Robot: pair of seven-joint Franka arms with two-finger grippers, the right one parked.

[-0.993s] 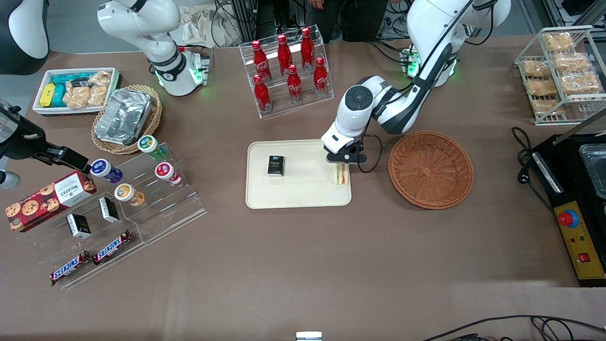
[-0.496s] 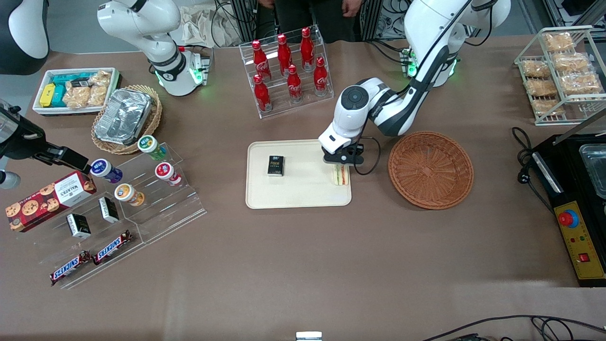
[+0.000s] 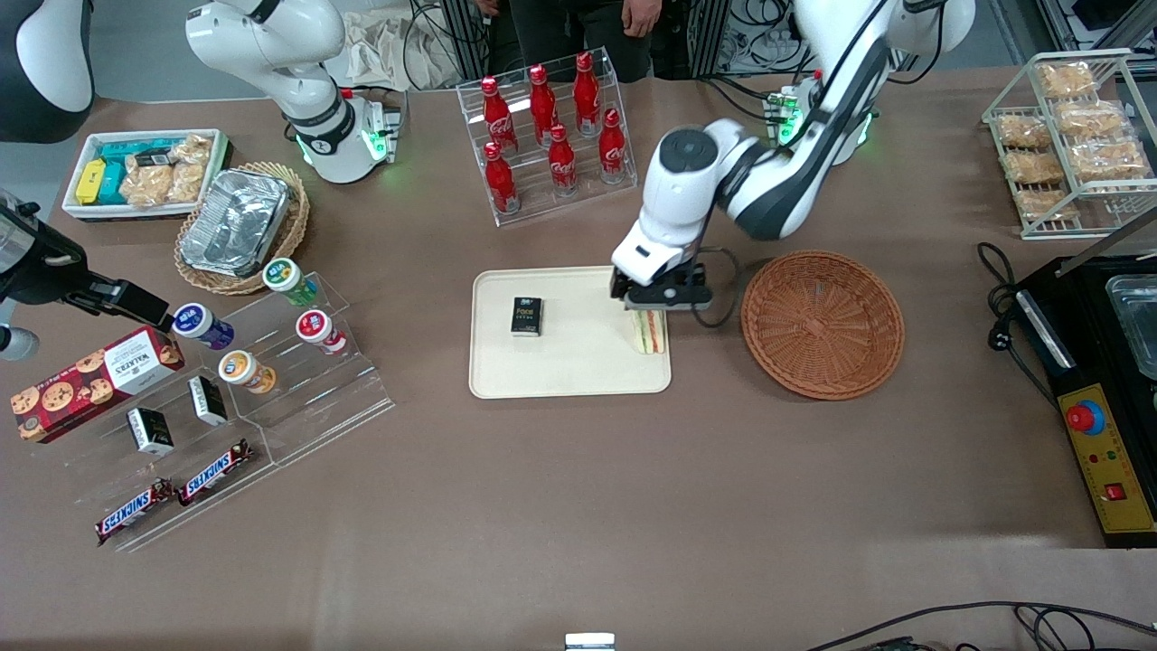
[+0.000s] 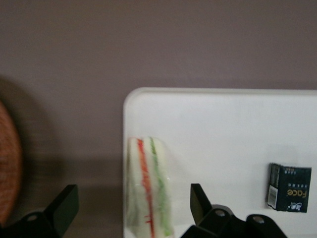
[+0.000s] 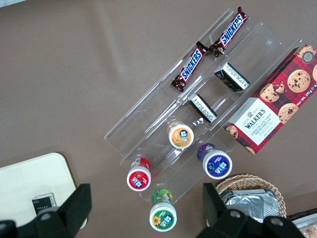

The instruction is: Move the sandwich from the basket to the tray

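The sandwich [image 3: 648, 333] [image 4: 148, 183] lies on the cream tray [image 3: 569, 371] [image 4: 223, 129], along the tray's edge nearest the reddish-brown basket [image 3: 823, 324] [image 4: 7, 163]. Red and green filling lines show on its edge. My left gripper [image 3: 653, 301] [image 4: 132, 193] hangs well above the sandwich and is open. Neither finger touches the wedge. In the front view the gripper hides the sandwich's end farthest from the camera. The basket holds nothing.
A small black box [image 3: 526, 316] [image 4: 290, 187] lies on the tray toward the parked arm's end. A rack of red cola bottles [image 3: 551, 127] stands farther from the camera than the tray. A black control box [image 3: 1103, 389] and a wire pastry rack [image 3: 1067, 136] are at the working arm's end.
My gripper has risen off the sandwich and the wrist has swung slightly away from the camera. The sandwich stays lying on the tray.
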